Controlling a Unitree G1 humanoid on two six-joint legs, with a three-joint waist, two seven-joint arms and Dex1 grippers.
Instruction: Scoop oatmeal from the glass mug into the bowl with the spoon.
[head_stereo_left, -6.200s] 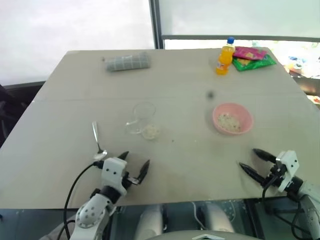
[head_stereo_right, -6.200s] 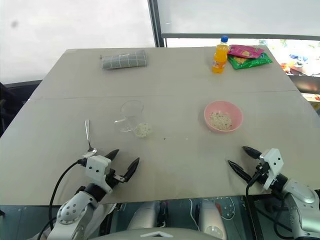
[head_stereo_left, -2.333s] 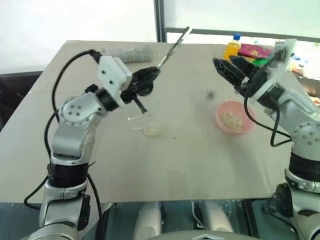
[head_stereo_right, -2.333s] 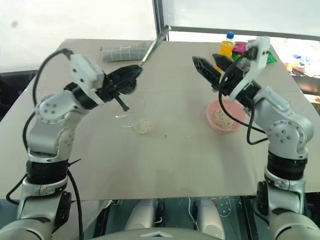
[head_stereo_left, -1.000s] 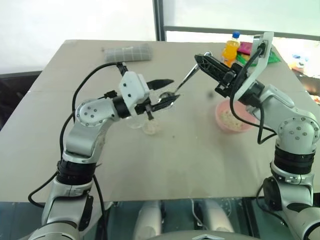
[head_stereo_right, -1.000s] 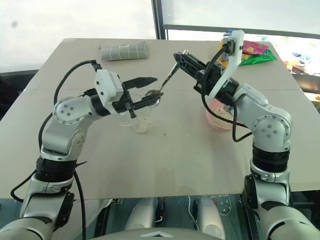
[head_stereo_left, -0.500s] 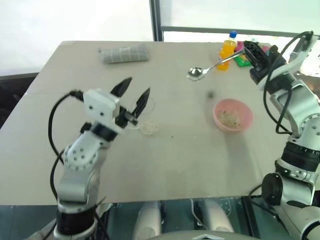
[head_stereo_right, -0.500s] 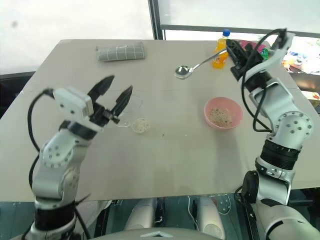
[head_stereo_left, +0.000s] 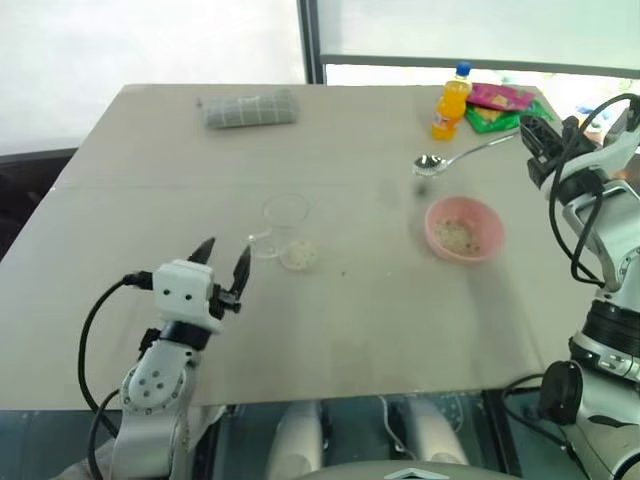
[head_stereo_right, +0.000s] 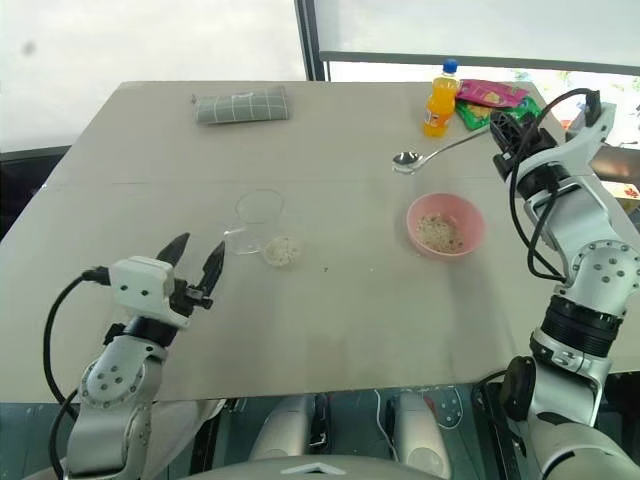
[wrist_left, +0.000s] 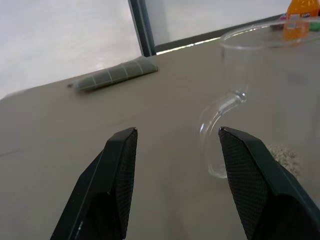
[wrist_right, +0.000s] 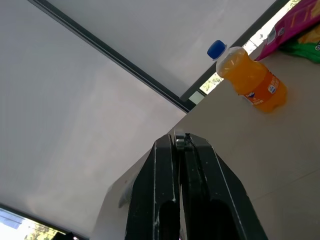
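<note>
The left gripper (head_stereo_left: 222, 268) hovers empty, fingers spread, low over the table (head_stereo_left: 150, 180) just short of the glass mug (head_stereo_left: 283, 222). A small clump of oatmeal (head_stereo_left: 299, 257) lies inside the mug. Further right sits the pink bowl (head_stereo_left: 464, 229) with oatmeal inside. The right gripper (head_stereo_left: 533, 135) is clamped on the spoon (head_stereo_left: 452, 158), held level above the table, near the orange bottle (head_stereo_left: 451, 101).

Bare table (head_stereo_left: 330, 330) lies open between the glass mug (head_stereo_left: 283, 222) and the bowl (head_stereo_left: 464, 228), while the orange bottle (head_stereo_left: 451, 101) and snack packets (head_stereo_left: 505, 105) crowd the far right corner.
</note>
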